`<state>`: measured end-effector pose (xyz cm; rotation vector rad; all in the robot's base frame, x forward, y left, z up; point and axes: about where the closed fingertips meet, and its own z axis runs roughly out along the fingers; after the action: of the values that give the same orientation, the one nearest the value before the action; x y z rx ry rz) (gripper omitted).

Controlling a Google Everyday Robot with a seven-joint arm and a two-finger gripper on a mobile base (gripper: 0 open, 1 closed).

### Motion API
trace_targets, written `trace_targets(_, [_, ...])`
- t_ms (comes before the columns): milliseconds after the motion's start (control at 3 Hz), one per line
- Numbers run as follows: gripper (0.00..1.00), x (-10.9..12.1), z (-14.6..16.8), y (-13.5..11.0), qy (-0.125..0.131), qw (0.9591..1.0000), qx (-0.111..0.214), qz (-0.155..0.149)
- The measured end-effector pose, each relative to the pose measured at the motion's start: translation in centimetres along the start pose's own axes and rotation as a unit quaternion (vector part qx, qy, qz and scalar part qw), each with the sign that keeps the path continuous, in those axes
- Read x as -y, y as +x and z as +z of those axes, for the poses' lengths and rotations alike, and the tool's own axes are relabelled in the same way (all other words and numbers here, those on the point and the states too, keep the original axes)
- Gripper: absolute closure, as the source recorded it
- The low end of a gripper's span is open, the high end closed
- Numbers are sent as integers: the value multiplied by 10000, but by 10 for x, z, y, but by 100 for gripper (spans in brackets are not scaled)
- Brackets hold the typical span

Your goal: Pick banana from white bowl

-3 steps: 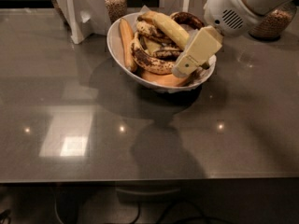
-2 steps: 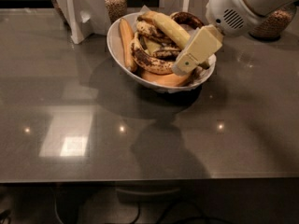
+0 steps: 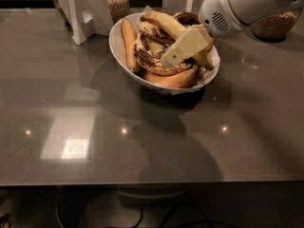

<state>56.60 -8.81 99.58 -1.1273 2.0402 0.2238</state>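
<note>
The white bowl (image 3: 119,49) stands on the grey table toward the back, lined with crinkled paper and holding several bananas. The long pale yellow-green banana (image 3: 166,24) lies on top of the pile, running from the back rim down toward the right. Its middle is hidden behind my gripper. My gripper (image 3: 175,55), a cream block on a white arm (image 3: 247,4) coming in from the upper right, hangs over the right side of the bowl, right against that banana. Brown-spotted bananas (image 3: 152,63) and an orange-yellow one (image 3: 128,41) lie lower in the bowl.
A white stand (image 3: 80,13) and a jar of grains (image 3: 117,1) stand behind the bowl at the left. Another grain jar (image 3: 275,25) stands at the back right. The table's front edge (image 3: 152,180) runs across the lower part, with cables on the floor below.
My gripper has moved a little to the left and farther in over the bowl, onto the top banana. The bowl and the bananas have not moved.
</note>
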Motion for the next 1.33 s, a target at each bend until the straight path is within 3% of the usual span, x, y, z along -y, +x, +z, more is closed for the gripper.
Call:
trace_targets(667, [14, 4, 42, -8, -142, 9991, 254, 297])
trace_targets(1333, [55, 15, 51, -12, 24, 9988, 289, 384])
